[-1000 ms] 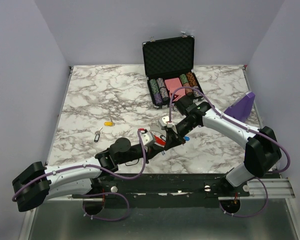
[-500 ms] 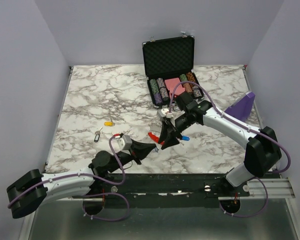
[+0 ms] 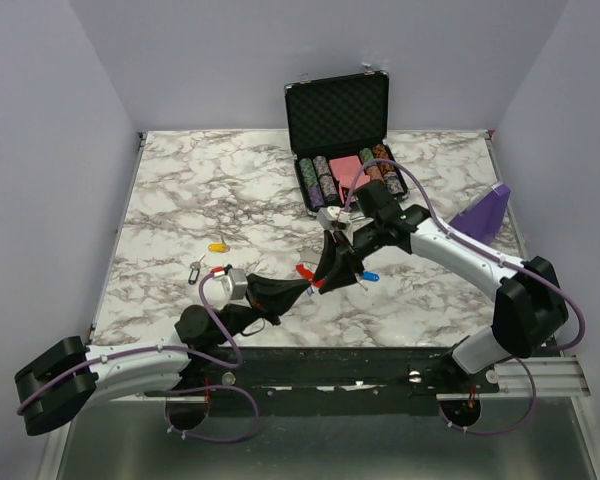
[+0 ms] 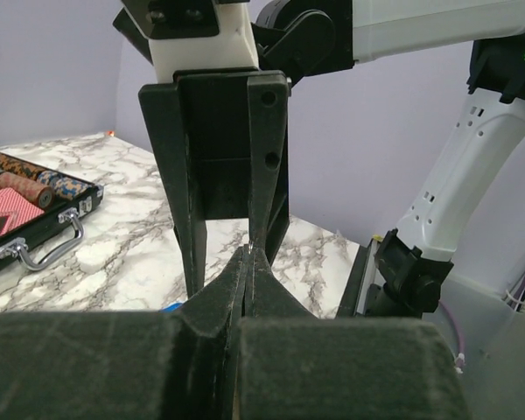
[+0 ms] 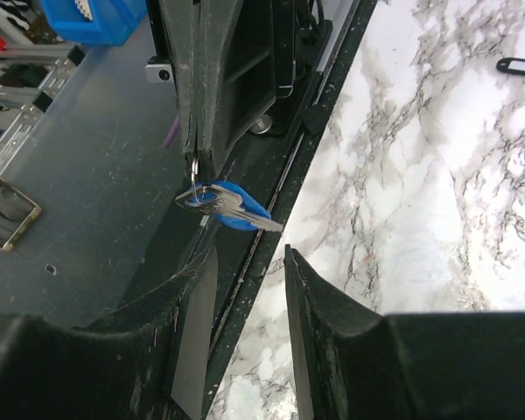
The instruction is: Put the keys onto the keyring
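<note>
Keyring pinched in closed left end effector; right end effector gapes; case holds poker chips.

Overhead, the keyring is just a blue sliver, the rest buried between the left gripper and right gripper. At 9 o'clock from them, a yellow-tagged key and a dark-tagged key are too small to make out. On the right wrist view, a dark tag is clipped by the edge at 2 o'clock. On the left wrist view, the poker case is cropped at 9 o'clock.
</note>
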### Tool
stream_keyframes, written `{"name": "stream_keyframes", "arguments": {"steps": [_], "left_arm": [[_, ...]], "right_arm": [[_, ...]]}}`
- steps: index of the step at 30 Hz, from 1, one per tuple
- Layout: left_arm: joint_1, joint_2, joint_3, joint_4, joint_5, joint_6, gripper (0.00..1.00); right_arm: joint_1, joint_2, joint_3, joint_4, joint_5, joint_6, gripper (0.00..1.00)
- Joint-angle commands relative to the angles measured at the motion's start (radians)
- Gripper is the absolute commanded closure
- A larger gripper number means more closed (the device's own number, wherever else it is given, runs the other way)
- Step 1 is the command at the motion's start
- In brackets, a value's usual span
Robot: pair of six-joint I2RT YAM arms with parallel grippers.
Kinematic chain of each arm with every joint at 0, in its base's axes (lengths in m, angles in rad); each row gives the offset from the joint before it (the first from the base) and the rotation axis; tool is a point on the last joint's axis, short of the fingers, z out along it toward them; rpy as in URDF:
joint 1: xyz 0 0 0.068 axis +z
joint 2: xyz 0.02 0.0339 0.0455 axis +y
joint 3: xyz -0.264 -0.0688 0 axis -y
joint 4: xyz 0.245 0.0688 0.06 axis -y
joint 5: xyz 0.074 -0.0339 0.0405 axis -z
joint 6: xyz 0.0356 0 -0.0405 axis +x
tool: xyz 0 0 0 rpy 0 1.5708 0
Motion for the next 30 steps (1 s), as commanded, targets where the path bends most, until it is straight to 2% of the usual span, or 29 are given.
{"name": "stream_keyframes", "arguments": {"steps": [1,12,23,30], "left_arm": [[0.004,0.021,-0.052,0.049,-0.015,-0.021,1.0],[0.004,0.118,-0.033,0.123,-0.02,-0.036,1.0],[0.004,0.129,-0.032,0.114,-0.026,-0.033,1.0],[0.004,0.135,-0.015,0.083,-0.025,-0.021,1.0]], "right_arm": [[-0.018,-0.038,-0.016,0.058,-0.056,0.048,0.56],[-0.017,-0.048,-0.055,0.151,-0.102,0.132,0.62],[-0.017,-0.048,-0.062,0.193,-0.108,0.181,0.77],[-0.017,-0.049,-0.072,0.226,-0.105,0.215,0.79]]}}
